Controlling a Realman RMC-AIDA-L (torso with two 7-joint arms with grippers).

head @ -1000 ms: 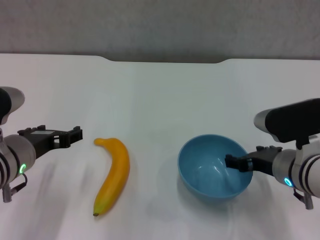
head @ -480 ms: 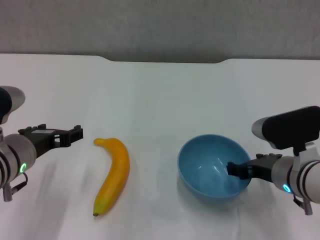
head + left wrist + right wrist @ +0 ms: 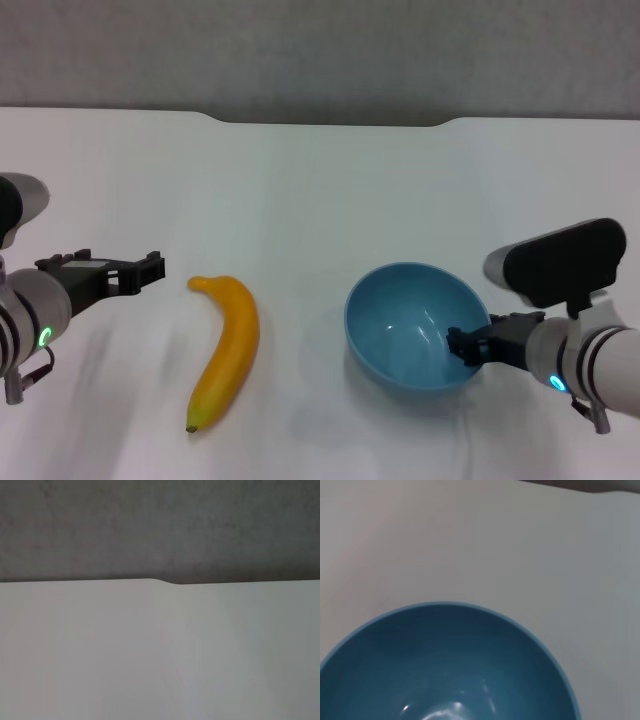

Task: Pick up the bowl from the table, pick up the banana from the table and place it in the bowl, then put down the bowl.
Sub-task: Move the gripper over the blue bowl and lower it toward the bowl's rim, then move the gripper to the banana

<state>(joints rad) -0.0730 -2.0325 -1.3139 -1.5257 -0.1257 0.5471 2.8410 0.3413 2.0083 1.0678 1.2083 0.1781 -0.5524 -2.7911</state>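
Note:
The light-blue bowl (image 3: 400,330) is at the front right of the white table (image 3: 320,190), tipped a little toward the left. My right gripper (image 3: 462,345) is closing on the bowl's right rim, with one finger inside the bowl. The right wrist view shows the bowl's inside (image 3: 445,670), which is empty. The yellow-orange banana (image 3: 228,345) lies on the table at the front left, stem end toward the back. My left gripper (image 3: 155,268) is open and empty, a short way left of the banana's stem end.
The table's notched far edge (image 3: 330,122) meets a grey wall. The left wrist view shows only bare tabletop (image 3: 160,655) and the wall.
My right arm has moved left and nearer, and the bowl has shifted left with it and tipped. The left arm and the banana have not moved.

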